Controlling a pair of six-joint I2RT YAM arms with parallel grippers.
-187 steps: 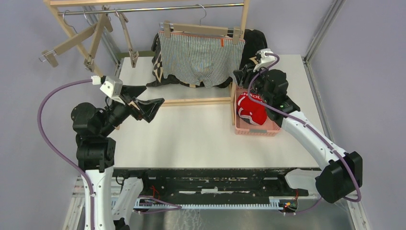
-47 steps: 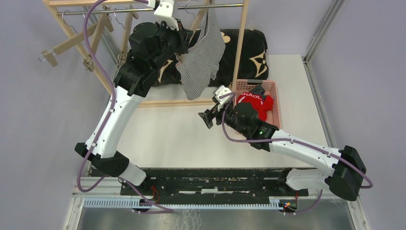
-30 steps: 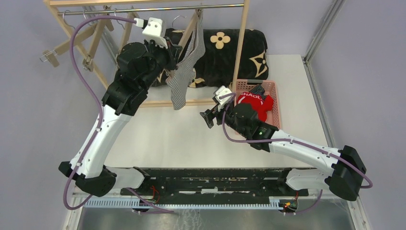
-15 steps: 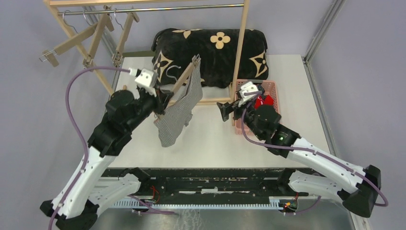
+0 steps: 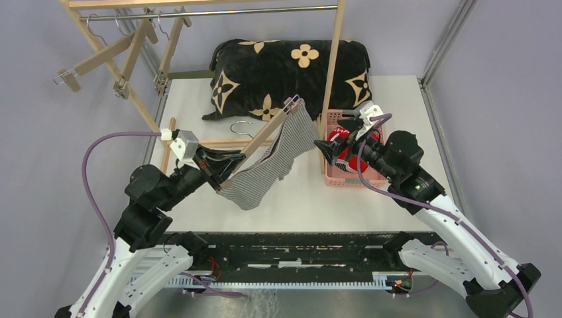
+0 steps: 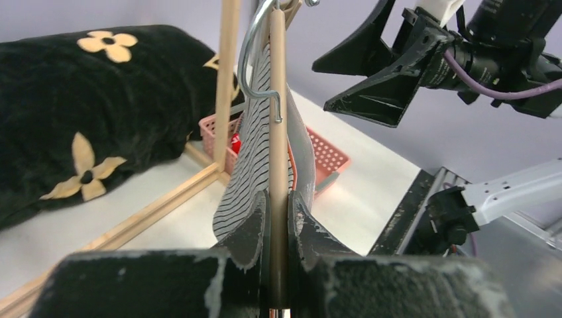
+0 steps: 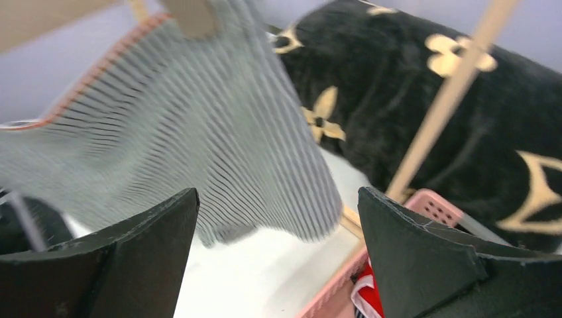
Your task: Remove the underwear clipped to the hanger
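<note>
In the middle of the top view the left gripper [image 5: 222, 173] is clenched on the lower end of the hanger [image 5: 265, 132], which slants up to the right. Its wrist view shows both pads pressed tight on the wooden bar. The pinstriped underwear [image 5: 268, 171] hangs from that bar, pinned by a clip [image 5: 292, 103] at the top end. The bar's lower end is hidden behind the gripper, and I cannot tell whether the hem touches the table [image 5: 298, 205]. Right of centre the right gripper [image 5: 323, 147] is spread wide and grasps nothing, near the cloth's right edge. Its own view is blurred. Its arm covers most of the basket [image 5: 354, 183], where only patches of the red underwear [image 5: 350, 163] show. The cushion [image 5: 285, 66] lies at upper centre, partly behind a post [image 5: 333, 59].
</note>
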